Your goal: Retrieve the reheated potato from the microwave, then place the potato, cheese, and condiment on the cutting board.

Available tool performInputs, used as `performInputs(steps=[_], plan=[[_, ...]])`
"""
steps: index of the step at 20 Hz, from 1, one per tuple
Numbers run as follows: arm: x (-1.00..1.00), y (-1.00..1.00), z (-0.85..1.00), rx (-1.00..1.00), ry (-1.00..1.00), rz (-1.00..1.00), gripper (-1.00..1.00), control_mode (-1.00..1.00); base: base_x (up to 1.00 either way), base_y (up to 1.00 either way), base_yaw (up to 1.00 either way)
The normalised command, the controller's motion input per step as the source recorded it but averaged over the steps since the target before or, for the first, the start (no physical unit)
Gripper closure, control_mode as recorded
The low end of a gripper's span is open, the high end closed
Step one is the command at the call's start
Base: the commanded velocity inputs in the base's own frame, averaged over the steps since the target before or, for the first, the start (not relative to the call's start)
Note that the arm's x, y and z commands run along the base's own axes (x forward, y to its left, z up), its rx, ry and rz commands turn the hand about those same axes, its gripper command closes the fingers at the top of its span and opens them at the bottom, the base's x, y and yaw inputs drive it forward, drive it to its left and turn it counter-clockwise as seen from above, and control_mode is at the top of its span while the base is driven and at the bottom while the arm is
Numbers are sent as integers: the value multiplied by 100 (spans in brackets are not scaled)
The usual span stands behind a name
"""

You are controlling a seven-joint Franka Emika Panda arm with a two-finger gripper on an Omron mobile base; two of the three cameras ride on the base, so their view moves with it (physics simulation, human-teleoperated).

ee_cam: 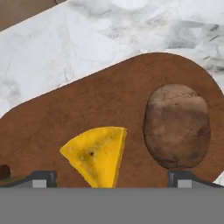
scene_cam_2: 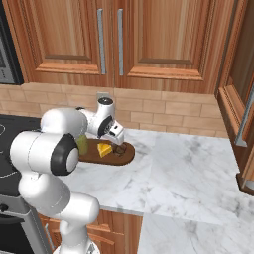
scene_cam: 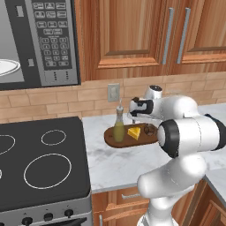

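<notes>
The dark brown cutting board [scene_cam: 127, 141] lies on the marble counter and carries three things. The olive-green condiment bottle [scene_cam: 118, 126] stands upright at its left end. The yellow cheese wedge [scene_cam: 134, 132] lies in the middle, and the brown potato [scene_cam: 150, 129] rests at the right end. My gripper [scene_cam: 147, 122] hovers just above the board, open, with nothing held. In the hand view the cheese [ee_cam: 96, 153] and the potato [ee_cam: 176, 126] lie apart on the board [ee_cam: 87, 105] below my fingertips [ee_cam: 43, 177]. The microwave [scene_cam: 50, 39] hangs at the upper left.
A white plate [scene_cam: 6, 67] shows inside the microwave. A black stovetop [scene_cam: 39, 163] sits left of the counter. A wall outlet [scene_cam: 113, 92] is behind the bottle. Wooden cabinets [scene_cam_2: 114, 39] hang above. Marble counter [scene_cam_2: 188, 168] stretches to the right of the board.
</notes>
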Motion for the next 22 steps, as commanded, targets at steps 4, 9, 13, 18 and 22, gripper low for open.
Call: performInputs(steps=[4, 9, 13, 18, 22], plan=[[-63, -5, 16, 0, -1, 1, -100, -100, 0, 0, 0], [-61, 1, 14, -6, 0, 1, -100, -100, 0, 0, 0], [-63, 2, 15, -15, 0, 7, -100, -100, 0, 0, 0], [-59, 0, 22, -19, 0, 11, -100, -100, 0, 0, 0], [-67, 0, 14, -9, 0, 12, -100, -100, 0, 0, 0]])
